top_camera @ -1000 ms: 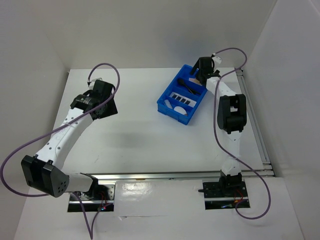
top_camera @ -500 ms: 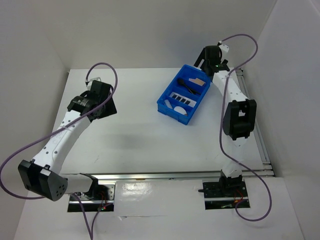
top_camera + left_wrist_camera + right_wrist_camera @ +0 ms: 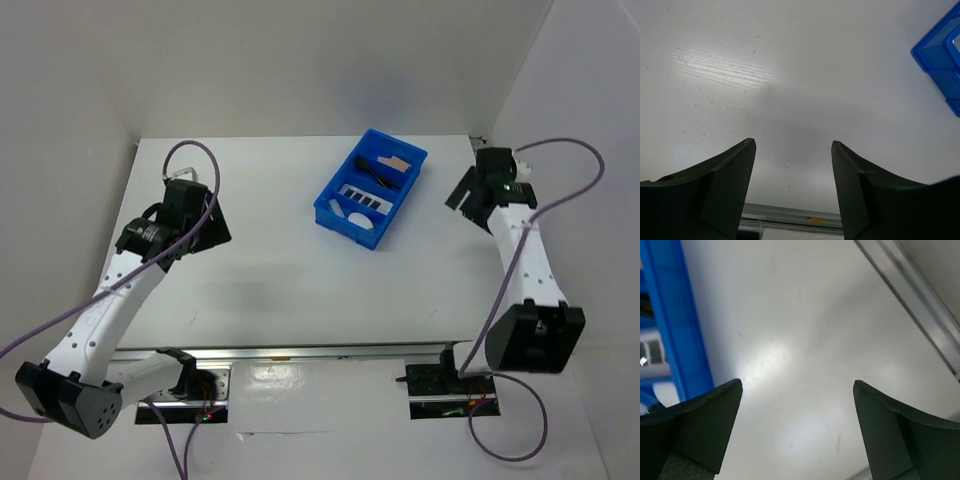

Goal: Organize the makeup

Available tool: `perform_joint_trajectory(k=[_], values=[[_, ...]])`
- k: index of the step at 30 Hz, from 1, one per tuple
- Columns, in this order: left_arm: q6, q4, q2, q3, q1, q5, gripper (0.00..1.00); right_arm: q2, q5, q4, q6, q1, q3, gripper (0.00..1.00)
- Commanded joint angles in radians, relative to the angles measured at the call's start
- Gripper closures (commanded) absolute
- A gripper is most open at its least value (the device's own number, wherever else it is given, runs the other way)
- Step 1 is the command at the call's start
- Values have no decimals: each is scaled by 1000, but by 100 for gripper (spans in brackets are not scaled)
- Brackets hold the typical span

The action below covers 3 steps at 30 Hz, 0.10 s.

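Makeup (image 3: 362, 196) sits in neither hand; all of it lies in the blue tray (image 3: 330, 214). Left hand (image 3: 792, 145): fingers (image 3: 730, 185) spread wide, nothing between them, hovering over bare white counter (image 3: 790, 60). One corner of the tray enters at the right edge of the left wrist view, well apart from the fingertips. In the top view the left hand (image 3: 208, 218) is over the left part of the counter, with the tray far to its right. Right hand (image 3: 797, 385): fingers (image 3: 705, 425) also wide apart, gap empty, above counter between the tray's blue wall on its left and a metal rail (image 3: 910, 295) on its right. In the top view the right hand (image 3: 465, 192) hangs just beside the tray's right side, not touching it. Tray stands at the far middle of the counter, turned at an angle. Contents, far end to near end: tan pad (image 3: 397, 162) and black brush (image 3: 378, 176) in the far section, dark palette (image 3: 362, 196) with white label in the middle, and white sponge (image 3: 358, 214) in the near section. Finer detail of the white pieces is too small to resolve.
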Motion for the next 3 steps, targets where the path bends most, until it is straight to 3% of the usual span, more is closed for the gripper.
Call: perform_joint_trajectory(k=[1,3], values=[[7,27,-33,-12,5,53,25,-152,-55,-43,3,5,-94,1],[17,27,-33,-21,5,63,25,-219,-78,-30,-11,5,-126,1]])
